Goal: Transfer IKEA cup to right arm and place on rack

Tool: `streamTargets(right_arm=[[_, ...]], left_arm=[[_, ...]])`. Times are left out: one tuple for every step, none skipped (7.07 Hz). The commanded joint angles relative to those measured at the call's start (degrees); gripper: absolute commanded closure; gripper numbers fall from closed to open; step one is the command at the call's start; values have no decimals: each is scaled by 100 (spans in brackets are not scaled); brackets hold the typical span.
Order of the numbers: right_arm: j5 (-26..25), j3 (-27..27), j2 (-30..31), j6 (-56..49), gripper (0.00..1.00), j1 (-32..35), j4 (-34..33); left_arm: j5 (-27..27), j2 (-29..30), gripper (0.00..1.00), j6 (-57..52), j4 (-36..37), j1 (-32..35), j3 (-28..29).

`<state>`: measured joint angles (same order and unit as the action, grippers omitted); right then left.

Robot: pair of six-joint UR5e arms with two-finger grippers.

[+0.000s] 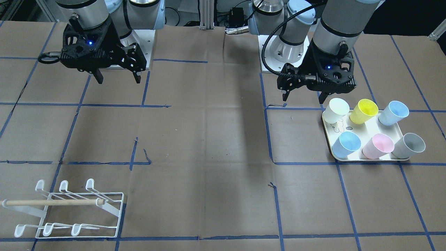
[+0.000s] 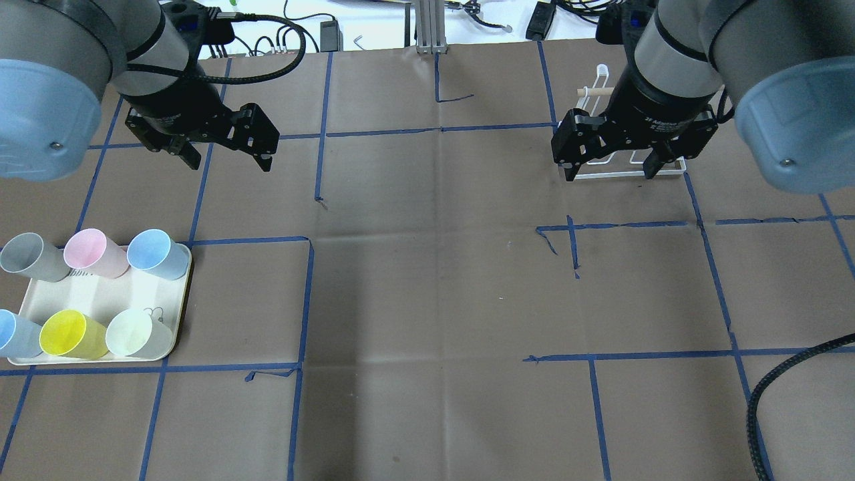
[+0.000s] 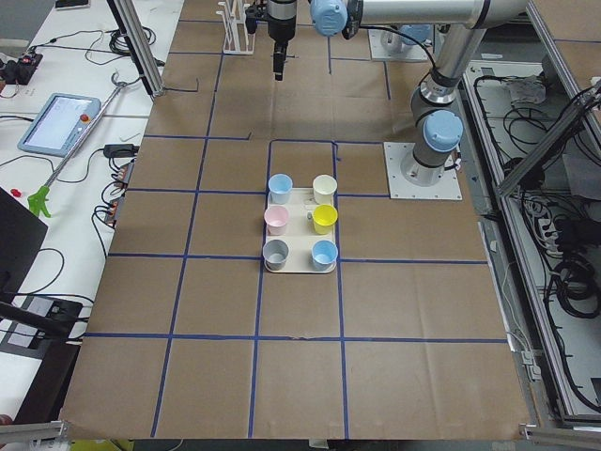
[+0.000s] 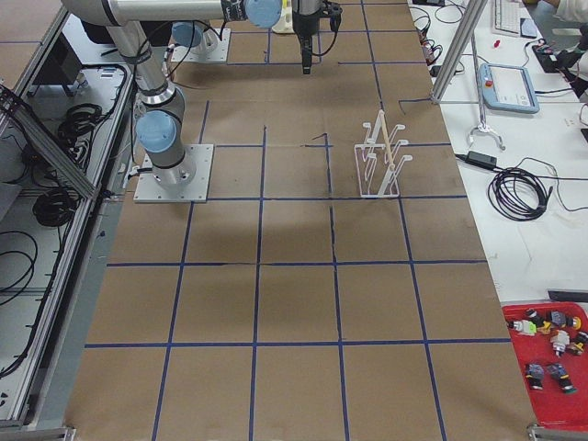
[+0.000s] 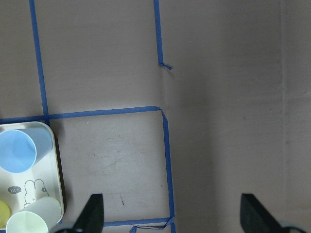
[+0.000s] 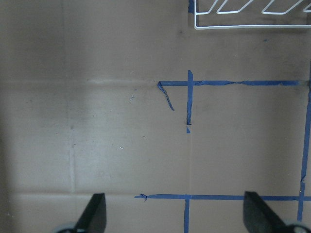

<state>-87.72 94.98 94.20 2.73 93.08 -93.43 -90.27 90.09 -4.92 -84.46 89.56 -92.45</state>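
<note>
Several IKEA cups stand on a cream tray [image 1: 368, 131]: white [image 1: 336, 109], yellow [image 1: 364, 111], pale blue [image 1: 393, 112], blue [image 1: 346, 144], pink [image 1: 378, 146] and grey [image 1: 409, 145]. My left gripper [image 1: 304, 96] hangs open and empty above the table beside the tray's robot-side end; it also shows in the overhead view [image 2: 230, 162]. My right gripper [image 2: 610, 172] is open and empty, high over the table. The white wire rack [image 1: 69, 209] with its wooden dowel stands empty at the far side, partly hidden behind the right gripper in the overhead view.
Brown paper with a grid of blue tape [image 2: 310, 300] covers the table. The rack's base edge [image 6: 252, 14] shows at the top of the right wrist view. Three cups and the tray corner [image 5: 29, 194] show in the left wrist view.
</note>
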Motion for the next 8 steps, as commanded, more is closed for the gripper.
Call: streamTargets(right_arm=[[1,3,-7,-1,0,0,0],[1,3,-7,-1,0,0,0],[1,3,-7,-1,0,0,0],[1,3,-7,-1,0,0,0],[10,3,-7,-1,0,0,0],[10,3,-7,-1,0,0,0],[1,3,-7,-1,0,0,0],[1,3,-7,-1,0,0,0]], left_arm=[[-8,0,0,-17,0,-9,8],[-8,0,0,-18,0,-9,17],[-8,0,0,-26,0,-9,17],[-17,-9,0,-44,0,-9,8],[-17,-9,0,-53,0,-18,17],[-17,-17,0,-53,0,-26,17],[-17,-35,0,-61,0,-44,26],[-8,-70,0,-61,0,-53,-9]])
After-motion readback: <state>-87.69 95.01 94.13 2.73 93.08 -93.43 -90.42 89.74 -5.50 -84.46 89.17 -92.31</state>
